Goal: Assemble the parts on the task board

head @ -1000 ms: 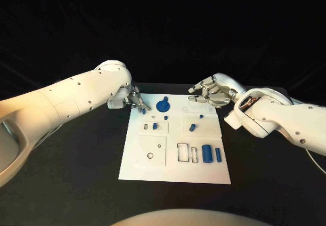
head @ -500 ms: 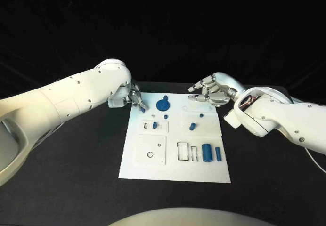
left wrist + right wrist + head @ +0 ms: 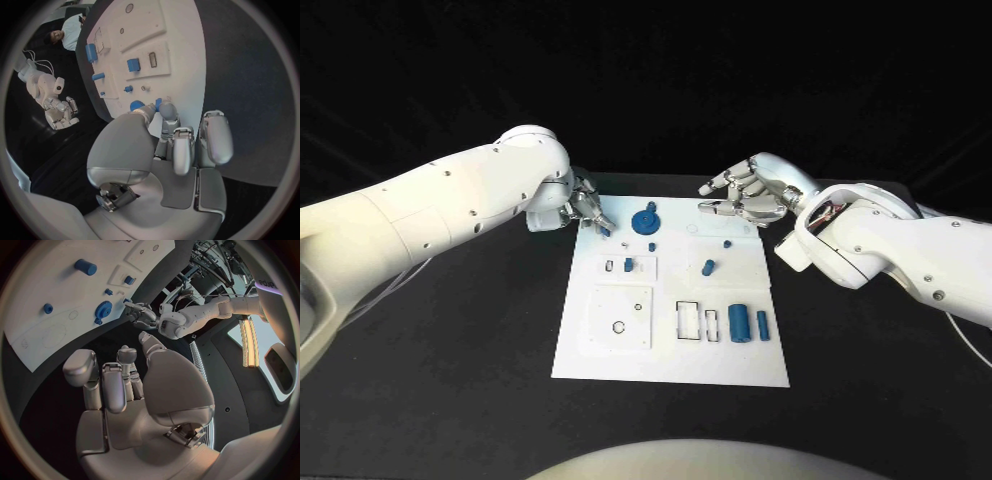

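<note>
The white task board (image 3: 625,345) is lying flat in the middle of the black surface (image 3: 459,340), dotted with small blue parts and outlined recesses. A small blue peg (image 3: 159,104) is apparently being pinched by the left hand (image 3: 583,212) at the board's far left corner. The right hand (image 3: 751,196) is being held beside the far right corner, its fingers (image 3: 115,385) loosely apart and gripping nothing.

No readable text, labels or numbers anywhere I can see. My right wrist view has some pale lettering on a white panel at the rim, but it's cut off and too small to make out. The task board (image 3: 672,330) carries only outlines and recesses, no markings I can read.
</note>
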Available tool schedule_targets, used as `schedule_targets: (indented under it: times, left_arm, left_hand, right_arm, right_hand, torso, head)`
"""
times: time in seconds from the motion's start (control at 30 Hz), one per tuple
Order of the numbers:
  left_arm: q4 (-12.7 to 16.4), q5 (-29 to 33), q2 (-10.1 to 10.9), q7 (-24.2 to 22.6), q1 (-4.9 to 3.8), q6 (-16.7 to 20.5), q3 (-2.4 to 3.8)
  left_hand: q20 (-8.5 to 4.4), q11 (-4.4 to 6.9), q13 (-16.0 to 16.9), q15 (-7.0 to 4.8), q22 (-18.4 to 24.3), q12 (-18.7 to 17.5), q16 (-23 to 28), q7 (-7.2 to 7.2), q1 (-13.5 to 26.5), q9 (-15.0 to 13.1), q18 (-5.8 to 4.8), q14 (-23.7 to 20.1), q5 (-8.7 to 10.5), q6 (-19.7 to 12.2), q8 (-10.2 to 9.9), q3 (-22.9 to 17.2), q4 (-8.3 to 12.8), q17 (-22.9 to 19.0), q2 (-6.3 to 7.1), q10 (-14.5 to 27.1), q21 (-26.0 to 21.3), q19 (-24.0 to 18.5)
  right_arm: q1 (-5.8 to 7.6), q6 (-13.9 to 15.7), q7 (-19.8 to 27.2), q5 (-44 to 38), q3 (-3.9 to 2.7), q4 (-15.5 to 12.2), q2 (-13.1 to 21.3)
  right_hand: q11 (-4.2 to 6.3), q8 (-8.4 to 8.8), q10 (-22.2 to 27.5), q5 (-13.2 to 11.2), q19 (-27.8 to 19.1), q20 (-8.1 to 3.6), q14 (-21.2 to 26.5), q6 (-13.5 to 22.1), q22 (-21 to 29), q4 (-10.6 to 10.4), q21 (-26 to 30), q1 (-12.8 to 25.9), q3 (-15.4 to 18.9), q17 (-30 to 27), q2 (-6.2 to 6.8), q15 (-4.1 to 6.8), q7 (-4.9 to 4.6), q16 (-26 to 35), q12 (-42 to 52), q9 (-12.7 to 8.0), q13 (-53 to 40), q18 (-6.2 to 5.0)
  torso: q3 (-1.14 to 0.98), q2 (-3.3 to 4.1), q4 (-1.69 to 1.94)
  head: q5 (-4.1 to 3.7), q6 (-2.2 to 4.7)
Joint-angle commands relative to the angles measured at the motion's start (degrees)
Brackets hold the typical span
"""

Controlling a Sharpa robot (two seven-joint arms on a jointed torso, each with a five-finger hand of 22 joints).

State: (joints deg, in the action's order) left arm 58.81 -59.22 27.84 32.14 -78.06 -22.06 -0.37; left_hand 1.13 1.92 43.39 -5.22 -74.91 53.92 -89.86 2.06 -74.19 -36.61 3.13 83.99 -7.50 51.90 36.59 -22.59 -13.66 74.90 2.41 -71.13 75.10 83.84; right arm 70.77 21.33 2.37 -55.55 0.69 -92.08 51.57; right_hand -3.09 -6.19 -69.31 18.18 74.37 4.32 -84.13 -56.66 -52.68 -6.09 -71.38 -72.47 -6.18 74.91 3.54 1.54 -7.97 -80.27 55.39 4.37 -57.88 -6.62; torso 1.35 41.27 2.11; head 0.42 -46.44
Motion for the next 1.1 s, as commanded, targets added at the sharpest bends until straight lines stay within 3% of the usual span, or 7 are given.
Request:
schedule_targets:
  times: [0.03, 0.17, 0.27, 0.43, 0.63, 0.73, 1.1]
  left_arm:
    - [3.26, 2.05, 1.6, -0.88, -0.01, 4.58, -0.02]
    - [8.22, 1.06, 4.27, -2.05, 0.17, 7.65, -0.34]
    - [12.07, -1.25, 6.34, -2.95, 0.86, 10.01, -0.66]
    - [16.0, -4.48, 8.4, -3.96, 2.24, 12.7, -1.02]
    - [18.57, -6.91, 9.96, -4.05, 3.87, 13.2, -1.19]
    - [19.4, -7.72, 10.51, -3.85, 4.55, 12.43, -1.24]
    - [20.46, -8.21, 11.06, -3.03, 5.17, 8.7, -1.26]
  left_hand:
    - [-0.09, 0.1, 0.36, -0.04, -2.81, 0.74, -0.14, 0.02, 0.57, -0.17, 0.58, 6.01, 0.19, -0.32, 0.65, -8.68, 7.28, 15.1, 1.0, -0.87, 0.13, 0.24]
    - [-0.15, 0.15, 0.63, -0.11, -3.19, 1.14, -0.14, -0.03, 1.15, -0.27, 0.5, 6.01, 0.1, -0.24, 1.04, -10.51, 7.85, 15.1, 1.71, -1.25, 0.46, 0.44]
    - [-0.17, 0.18, 0.72, -0.13, -3.43, 1.31, -0.14, -0.06, 1.55, -0.3, 0.45, 6.01, 0.12, -0.18, 1.23, -11.38, 8.1, 15.1, 2.14, -1.45, 0.69, 0.56]
    - [-0.2, 0.24, 0.98, -0.16, -3.71, 1.62, -0.14, -0.12, 1.88, -0.31, 0.38, 6.01, 0.12, -0.07, 1.4, -12.15, 8.31, 15.1, 2.54, -1.74, 0.97, 0.7]
    - [-0.21, 0.27, 1.13, -0.19, -3.84, 1.79, -0.14, -0.15, 2.06, -0.31, 0.35, 6.01, 0.13, 0.0, 1.5, -12.59, 8.43, 15.1, 2.76, -1.92, 1.09, 0.77]
    - [-0.23, 0.29, 1.12, -0.2, -3.87, 1.82, -0.14, -0.17, 2.18, -0.3, 0.34, 6.01, 0.14, 0.05, 1.56, -12.89, 8.51, 15.1, 2.92, -1.99, 1.11, 0.79]
    - [-0.24, 0.33, 1.2, -0.22, -3.97, 1.95, -0.14, -0.22, 2.34, -0.27, 0.32, 6.01, 0.13, 0.14, 1.66, -13.51, 8.78, 15.1, 3.26, -2.17, 1.17, 0.83]
  right_arm:
    - [-0.05, -1.07, 0.16, -0.15, 0.01, -0.02, 0.02]
    - [-0.05, -1.15, 0.1, -0.14, 0.05, -0.05, 0.19]
    - [-0.06, -1.19, 0.09, -0.1, 0.08, -0.06, 0.31]
    - [-0.08, -1.21, 0.09, -0.06, 0.12, -0.08, 0.45]
    - [-0.13, -1.27, 0.1, -0.04, 0.17, -0.1, 0.57]
    - [-0.19, -1.32, 0.1, -0.04, 0.19, -0.11, 0.63]
    - [-0.35, -1.39, 0.19, -0.01, 0.22, -0.05, 0.64]
  right_hand:
    - [0.17, -0.28, 0.38, -0.19, -0.38, 0.17, -2.52, 0.03, 0.06, 0.03, 0.37, -0.09, 0.39, 0.04, -0.42, -0.08, 0.02, 0.34, -0.3, -0.09, 0.08, -0.35]
    - [0.16, -0.28, 0.41, -0.2, -0.39, 0.17, -2.51, 0.03, 0.07, 0.02, 0.38, -0.1, 0.4, 0.0, -0.43, -0.08, 0.02, 0.37, -0.35, -0.09, 0.13, -0.35]
    - [0.16, -0.28, 0.41, -0.2, -0.39, 0.17, -2.51, 0.03, 0.07, 0.02, 0.38, -0.1, 0.4, 0.0, -0.43, -0.08, 0.02, 0.37, -0.35, -0.09, 0.13, -0.35]
    - [0.16, -0.28, 0.41, -0.2, -0.39, 0.17, -2.51, 0.03, 0.07, 0.02, 0.38, -0.1, 0.4, 0.0, -0.43, -0.08, 0.02, 0.37, -0.35, -0.09, 0.13, -0.35]
    - [0.16, -0.28, 0.41, -0.2, -0.39, 0.17, -2.51, 0.03, 0.07, 0.02, 0.38, -0.1, 0.4, 0.0, -0.43, -0.08, 0.02, 0.37, -0.35, -0.09, 0.13, -0.35]
    - [0.16, -0.28, 0.41, -0.2, -0.39, 0.17, -2.51, 0.03, 0.07, 0.02, 0.38, -0.1, 0.4, 0.0, -0.43, -0.08, 0.02, 0.37, -0.35, -0.09, 0.13, -0.35]
    - [0.16, -0.28, 0.41, -0.2, -0.39, 0.17, -2.51, 0.03, 0.07, 0.02, 0.38, -0.1, 0.4, 0.0, -0.43, -0.08, 0.02, 0.37, -0.35, -0.09, 0.13, -0.35]
  torso:
    - [-0.01, -0.05, 0.06]
    - [0.08, -0.02, 0.16]
    - [0.08, -0.09, 0.17]
    - [0.09, -0.2, 0.26]
    - [0.2, -0.26, 0.32]
    - [0.15, -0.27, 0.29]
    - [0.11, -0.18, 0.2]
  head:
    - [0.05, -0.09]
    - [-0.18, -0.08]
    - [-0.02, -0.18]
    - [0.06, -0.19]
    - [0.18, -0.34]
    - [0.29, -0.39]
    - [0.53, -0.79]
